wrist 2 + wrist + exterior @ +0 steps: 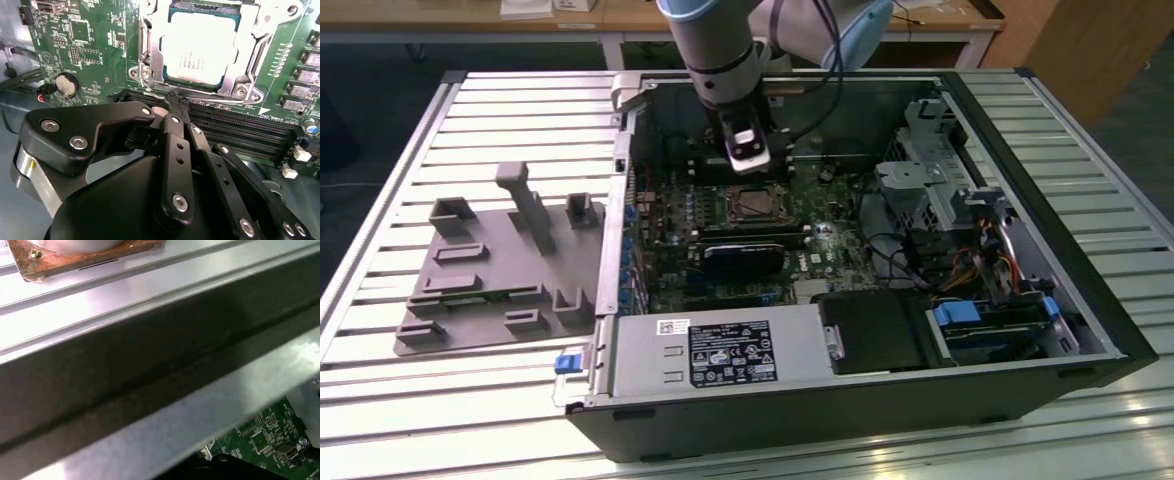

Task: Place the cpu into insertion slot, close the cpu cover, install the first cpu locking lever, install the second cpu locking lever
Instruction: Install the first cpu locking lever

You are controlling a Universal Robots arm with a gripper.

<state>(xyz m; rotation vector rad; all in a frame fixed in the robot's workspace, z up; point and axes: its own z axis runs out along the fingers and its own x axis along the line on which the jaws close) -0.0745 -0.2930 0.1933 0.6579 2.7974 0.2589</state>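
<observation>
Clearly pinched together, the fingers (176, 134) hover beside the cpu (200, 47), print illegible.

Claw (172, 102): matte black, silver screw heads dotted along links. Cpu (199, 47): pale silver-grey, glare-washed. Cpu cover (156, 65): bright silver. Motherboard (95, 45): deep green, fine pale tracing. Memory slots (235, 127): black. Desk (494, 110): ribbed silver-white stripes. Fixture tray (467, 300): flat grey. Case (854, 415): black. Tab (566, 363): blue.
</observation>
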